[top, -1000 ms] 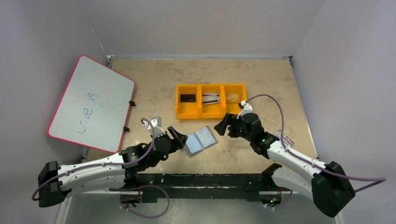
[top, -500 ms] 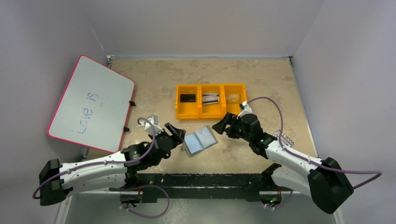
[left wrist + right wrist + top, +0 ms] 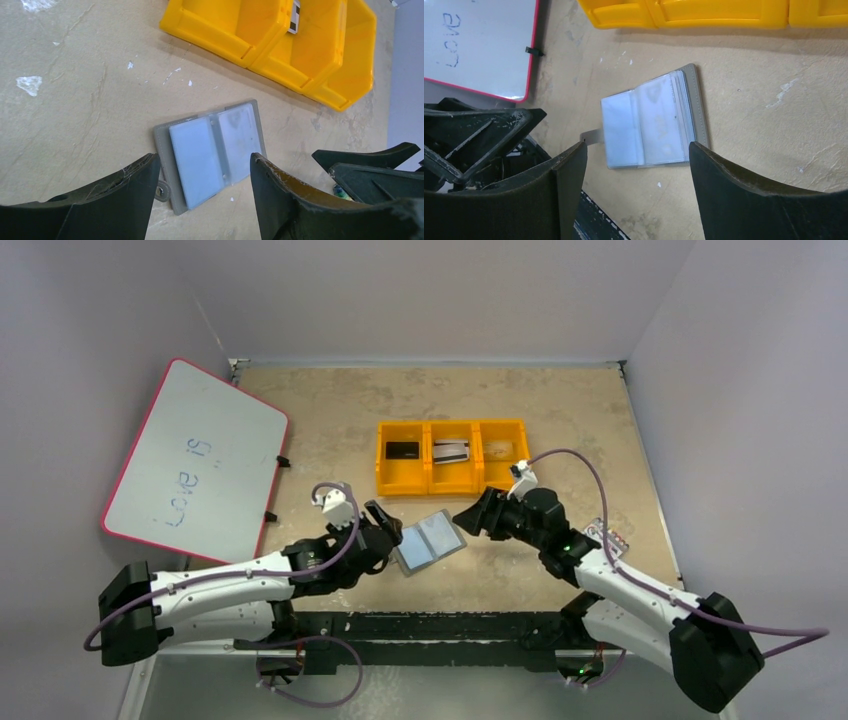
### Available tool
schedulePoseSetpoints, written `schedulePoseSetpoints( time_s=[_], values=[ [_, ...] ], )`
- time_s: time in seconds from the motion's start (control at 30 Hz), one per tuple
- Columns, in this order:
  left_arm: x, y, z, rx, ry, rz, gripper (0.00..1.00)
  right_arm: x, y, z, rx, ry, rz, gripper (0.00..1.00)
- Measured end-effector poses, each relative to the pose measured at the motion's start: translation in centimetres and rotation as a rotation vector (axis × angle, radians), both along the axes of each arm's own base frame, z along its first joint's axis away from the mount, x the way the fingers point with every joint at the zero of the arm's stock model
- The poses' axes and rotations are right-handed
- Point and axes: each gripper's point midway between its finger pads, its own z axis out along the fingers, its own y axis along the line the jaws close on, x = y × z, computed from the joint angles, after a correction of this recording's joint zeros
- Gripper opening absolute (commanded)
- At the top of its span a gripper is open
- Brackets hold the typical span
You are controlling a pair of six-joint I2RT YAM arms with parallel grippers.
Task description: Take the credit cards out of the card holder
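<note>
Top external: your left gripper (image 3: 392, 530) at 9 o'clock and right gripper (image 3: 466, 520) at 2 o'clock of the open dark-grey folding card holder (image 3: 430, 541) hang released and empty, while 4 thin plastic credit cards (image 3: 451, 451) lie in the yellow 3-part plastic tray (image 3: 452, 487) at 12 o'clock, so likely just retract.

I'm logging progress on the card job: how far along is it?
Done: a black card, two striped cards and a beige card lie in the yellow tray. In hand: nothing; the left tool and right tool are open either side of the card holder, which lies opened flat on the table. Left: possibly nothing; whether it hides another card I cannot tell.
</note>
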Motion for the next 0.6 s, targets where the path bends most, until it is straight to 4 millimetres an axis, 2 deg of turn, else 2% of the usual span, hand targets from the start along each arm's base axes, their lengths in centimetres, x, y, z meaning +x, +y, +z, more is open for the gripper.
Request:
schedulePoseSetpoints(
  time_s=[0.1,0.2,0.3,0.4,0.6],
  values=[
    [-0.3,0.7,0.1,0.005,0.007,0.005,0.66,-0.3,0.1,-0.1,-0.001,-0.001,0.021,0.75],
    [-0.6,1.5,-0.2,0.015,0.014,0.008,0.66,-0.6,0.5,-1.0,-0.018,0.019,0.061,0.73],
    [-1.1,2.1,-1.3,0.019,0.024,0.002,0.66,-1.0,0.8,-2.9,-0.058,0.068,0.101,0.7],
    [-1.7,2.4,-3.2,0.029,0.051,-0.018,0.66,-0.9,1.5,-4.5,-0.104,0.113,0.143,0.64],
    [-2.4,1.6,-5.5,0.031,0.103,-0.061,0.65,-1.1,2.5,-5.0,-0.132,0.114,0.19,0.63]
  ],
)
